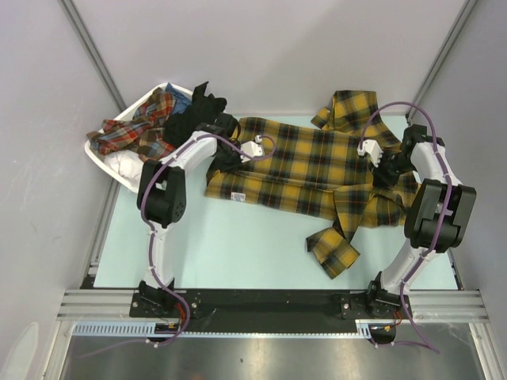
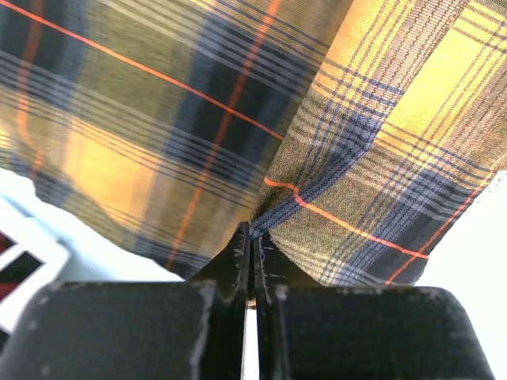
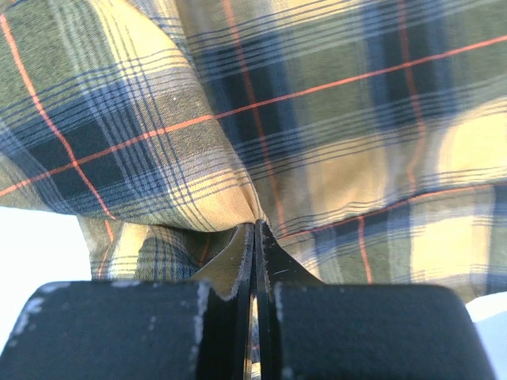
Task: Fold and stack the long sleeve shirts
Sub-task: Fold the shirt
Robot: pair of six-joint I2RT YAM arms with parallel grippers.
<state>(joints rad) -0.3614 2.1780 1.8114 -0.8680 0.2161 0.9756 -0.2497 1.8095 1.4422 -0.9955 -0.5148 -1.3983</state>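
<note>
Here left hand and right hand clamp the plaid shirt, stretched between.

Pale green tabletop is noted under even, diffuse light. It is enclosed at the back and both sides by plain grey-white wall panels, joined at the back corners by slanted aluminium struts. An aluminium rail is seen along the near edge, with a brushed metal sheet below it.
</note>
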